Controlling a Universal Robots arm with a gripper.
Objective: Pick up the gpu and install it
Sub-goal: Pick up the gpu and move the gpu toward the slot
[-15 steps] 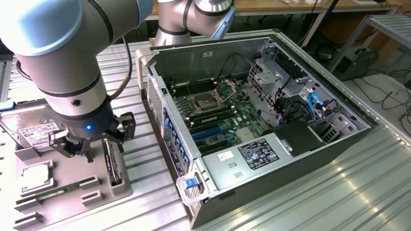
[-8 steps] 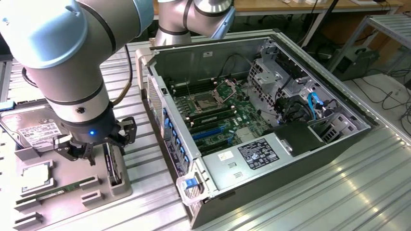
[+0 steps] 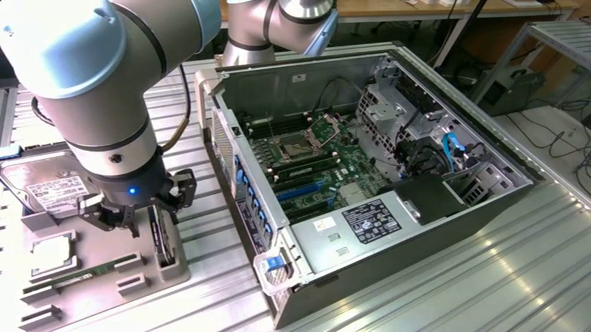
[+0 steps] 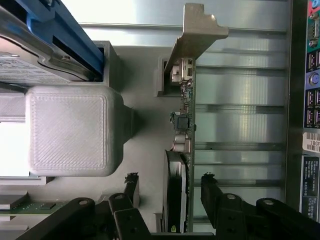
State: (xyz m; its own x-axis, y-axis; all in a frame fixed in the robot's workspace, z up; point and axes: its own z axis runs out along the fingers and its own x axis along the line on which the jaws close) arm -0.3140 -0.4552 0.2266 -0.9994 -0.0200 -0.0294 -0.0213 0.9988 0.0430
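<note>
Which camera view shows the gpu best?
The wrist view: the gpu stands on edge in its gray holder, with its silver bracket, green board and black fan all visible. The exterior view shows the gpu as a thin dark strip.

1. Gripper (image 3: 146,216) hangs low over the grey fixture tray (image 3: 93,238) at the exterior view's left, with its fingers spread apart.
2. The gpu (image 3: 165,242) stands on edge in a slot of the tray, directly under the gripper. The fingers appear to flank its near end; contact cannot be resolved.
3. Hard drive (image 3: 41,185) sits at the tray's far end. RAM stick (image 3: 88,274) stands on edge in the tray.
4. Open computer case (image 3: 388,283) lies on the ribbed metal table (image 3: 517,277) just beside the tray, with the motherboard (image 3: 305,162) exposed.
</note>
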